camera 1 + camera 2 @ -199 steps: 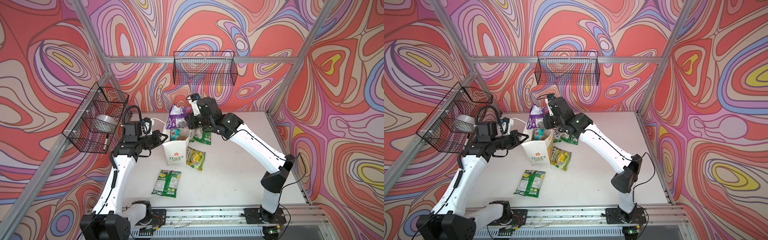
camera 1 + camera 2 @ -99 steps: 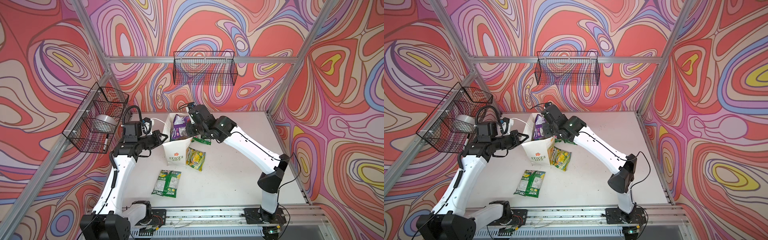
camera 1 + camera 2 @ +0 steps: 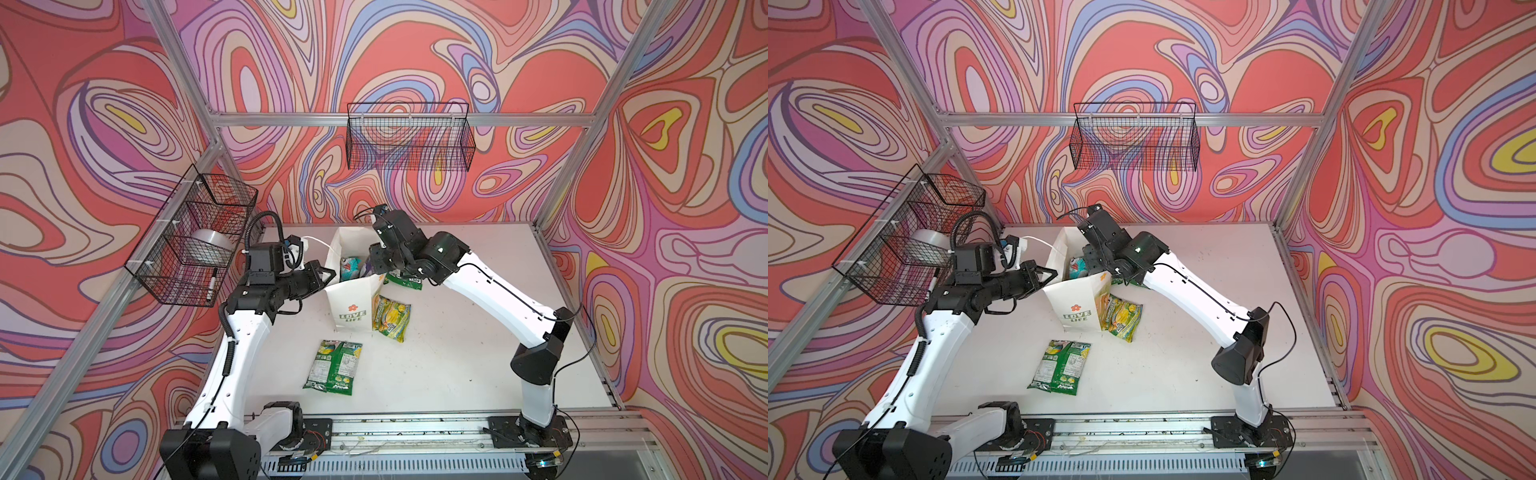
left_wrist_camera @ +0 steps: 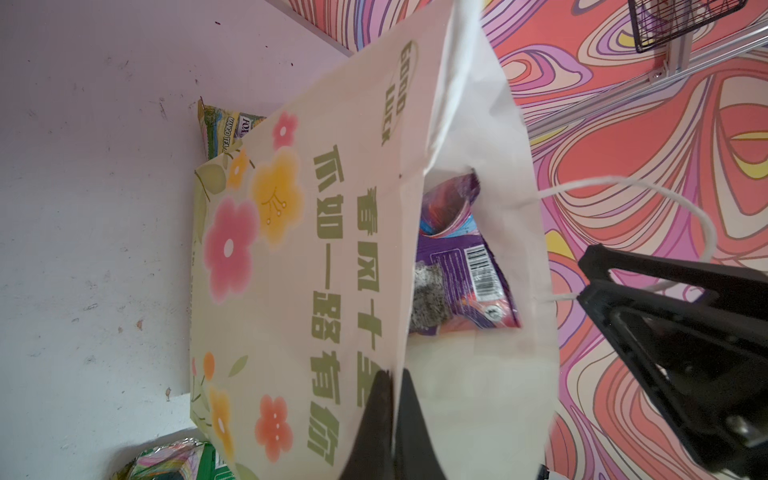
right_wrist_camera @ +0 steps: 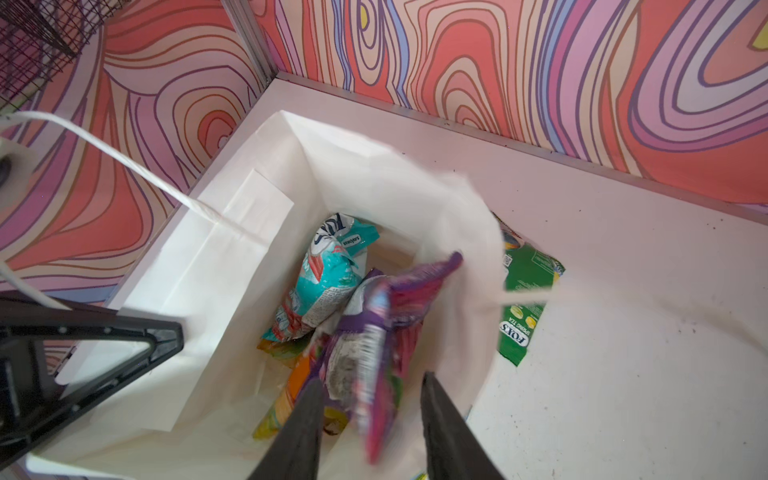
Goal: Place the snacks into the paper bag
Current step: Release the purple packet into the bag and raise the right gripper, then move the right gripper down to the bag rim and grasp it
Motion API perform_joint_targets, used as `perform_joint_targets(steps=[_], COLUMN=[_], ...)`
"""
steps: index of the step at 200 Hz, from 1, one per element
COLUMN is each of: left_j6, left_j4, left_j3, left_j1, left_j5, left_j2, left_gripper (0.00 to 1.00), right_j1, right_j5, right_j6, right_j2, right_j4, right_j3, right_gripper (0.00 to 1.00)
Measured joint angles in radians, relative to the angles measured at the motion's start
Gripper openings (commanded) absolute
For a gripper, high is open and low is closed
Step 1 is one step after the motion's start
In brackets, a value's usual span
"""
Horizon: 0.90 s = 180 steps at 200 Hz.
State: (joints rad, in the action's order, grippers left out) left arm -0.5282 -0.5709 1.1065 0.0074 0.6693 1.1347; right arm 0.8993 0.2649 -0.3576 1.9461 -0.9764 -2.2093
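Right gripper point(image 5: 372, 380): jaws now apart, poised over the mouth of the bag point(image 5: 232, 257). A second ago they were shut on the purple packet point(image 5: 374, 332), held above the bag. Half a second ago the arm had dipped it in.

The packet now shows motion-blurred between the open fingers. We judge it released and dropping onto the teal packet point(image 5: 324, 274) and an orange one below.

Left gripper point(image 4: 394, 374): jaws together, clamped on the bag's rim, unchanged over the second. It keeps the mouth open.

Meaning: one more snack goes in, so at least three are inside. In both top views three remain on the table point(image 3: 457, 353):
- a green packet point(image 3: 334, 368) in front of the bag
- a yellow one point(image 3: 390, 318) just beside the bag
- a green one point(image 3: 405, 281) partly under the right arm

Views compared:
- The right wrist view best shows the open jaws and the bag's contents. In the top views the arm hides the fingertips.
- The left wrist view alone shows the pinch on the rim and the purple packet's barcode.
- Only the top views take in all the leftovers at once.
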Motion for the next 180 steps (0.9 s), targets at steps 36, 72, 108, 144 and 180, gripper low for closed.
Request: perform_joint_targets(steps=[36,72,108,144,180], left_j6=[0.000,0.000,0.000,0.000,0.000], left_j4=[0.000,0.000,0.000,0.000,0.000], left_j3=[0.000,0.000,0.000,0.000,0.000], left_j1=[0.000,0.000,0.000,0.000,0.000], left_j5=[0.000,-0.001,-0.002,-0.005,-0.007], left_j2=[0.000,0.000,0.000,0.000,0.000], left_gripper=[0.00,0.00,0.00,0.00,0.00], right_j1=[0.000,0.001,0.015,0.021,0.019], right_j5=[-0.004,-0.036,-0.053,-0.021,0.101], right_j6=[0.006,0.028,0.063,0.077,0.054], right_j2=[0.000,0.000,-0.040,-0.184,-0.280], right_j4=[0.012,0.035,0.064,0.106,0.124], right_j3=[-0.001,-0.023,-0.068,-0.025,0.037], right_gripper=[0.65,0.71,0.81,0.97,0.98])
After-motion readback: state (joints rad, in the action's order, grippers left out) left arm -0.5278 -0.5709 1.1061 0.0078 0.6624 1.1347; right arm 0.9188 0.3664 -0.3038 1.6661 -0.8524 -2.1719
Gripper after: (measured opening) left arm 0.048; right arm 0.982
